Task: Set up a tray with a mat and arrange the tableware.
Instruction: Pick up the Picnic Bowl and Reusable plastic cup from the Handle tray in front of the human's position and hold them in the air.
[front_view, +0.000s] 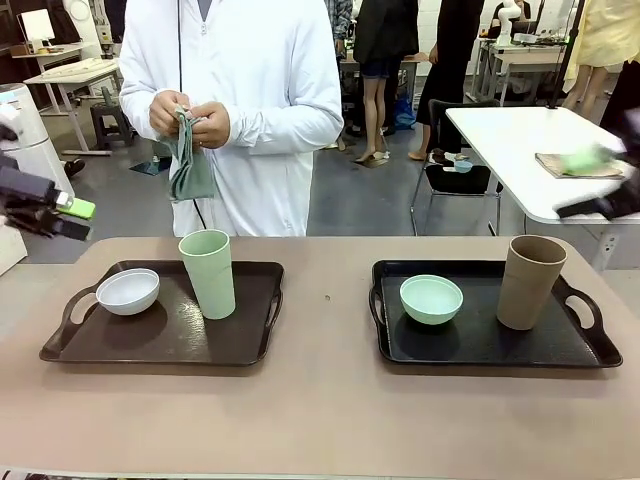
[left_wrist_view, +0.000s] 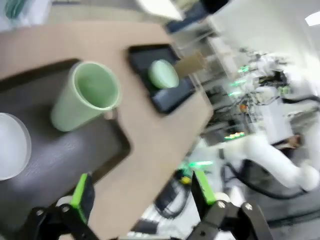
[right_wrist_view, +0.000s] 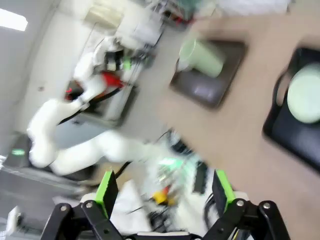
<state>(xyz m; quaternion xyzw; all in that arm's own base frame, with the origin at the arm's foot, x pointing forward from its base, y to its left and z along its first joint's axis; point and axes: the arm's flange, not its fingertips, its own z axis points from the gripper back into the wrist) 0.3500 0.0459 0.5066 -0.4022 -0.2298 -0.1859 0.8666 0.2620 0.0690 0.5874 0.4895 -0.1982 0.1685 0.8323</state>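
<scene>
Two dark trays rest on the tan table. The left tray (front_view: 250, 345) holds a white bowl (front_view: 127, 291) and a pale green tumbler (front_view: 208, 273). The right tray (front_view: 600, 350) holds a mint green bowl (front_view: 431, 299) and a tan-brown tumbler (front_view: 529, 282). Across the table a person holds a grey-green cloth (front_view: 188, 165) in both hands. My left gripper (front_view: 70, 218) hangs at the far left, off the table, open and empty (left_wrist_view: 142, 192). My right gripper (front_view: 600, 180) is a blur at the far right, raised, and its wrist view shows it open (right_wrist_view: 162, 187).
A white side table (front_view: 500, 140) with a folded cloth stands behind on the right. Bare table surface (front_view: 325, 300) lies between the two trays and along the near edge. Chairs and people are farther back.
</scene>
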